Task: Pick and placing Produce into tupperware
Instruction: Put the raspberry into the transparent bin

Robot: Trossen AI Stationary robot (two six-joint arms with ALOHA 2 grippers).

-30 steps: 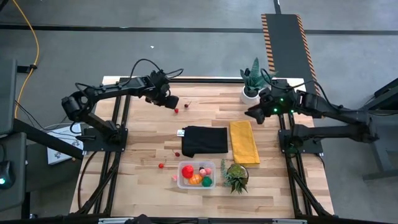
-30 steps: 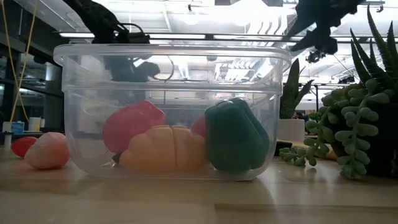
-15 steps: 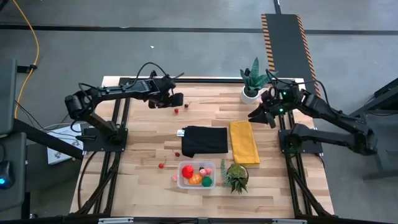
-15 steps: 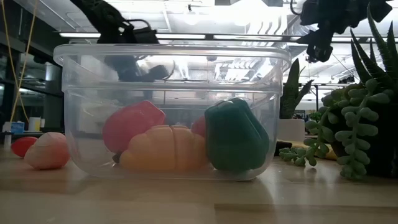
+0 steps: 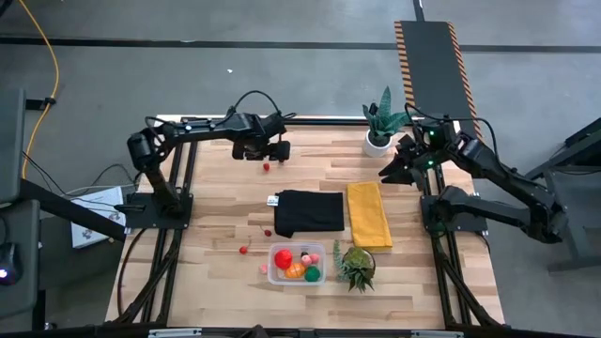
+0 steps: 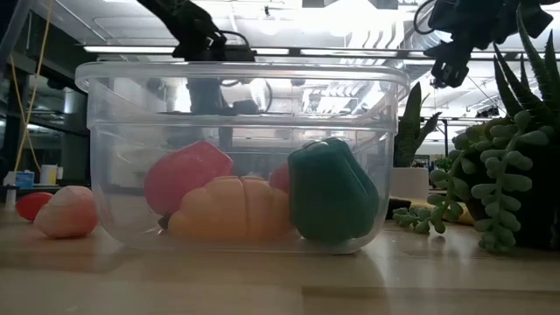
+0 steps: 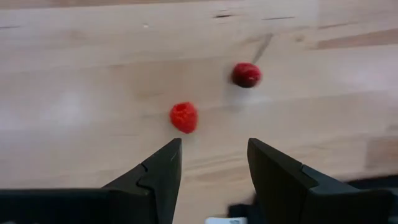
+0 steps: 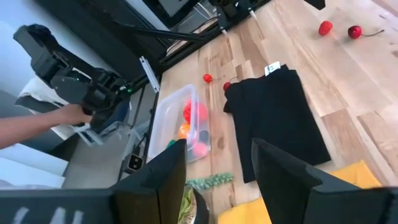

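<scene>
step: berry pickup | left gripper point(image 7: 208, 165) spread, empty, hung over red berry point(image 7: 184, 117), cherry point(image 7: 247, 74) beside it | advice: berry to be centred between fingers before closing | tupperware point(image 5: 297, 263) at near edge, partly filled | right gripper point(image 8: 214, 171) spread, idle by white pot point(image 5: 377, 143)

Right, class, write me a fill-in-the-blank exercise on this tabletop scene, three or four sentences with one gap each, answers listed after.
1. The clear tupperware already holds a red, an orange and a ______ piece of produce.
2. The yellow cloth lies beside the ______ cloth.
3. The left end effector, fingers apart and empty, hovers over two small ______ berries.
4. The white pot stands near the ______ end effector.

Missing words: green; black; red; right
</scene>
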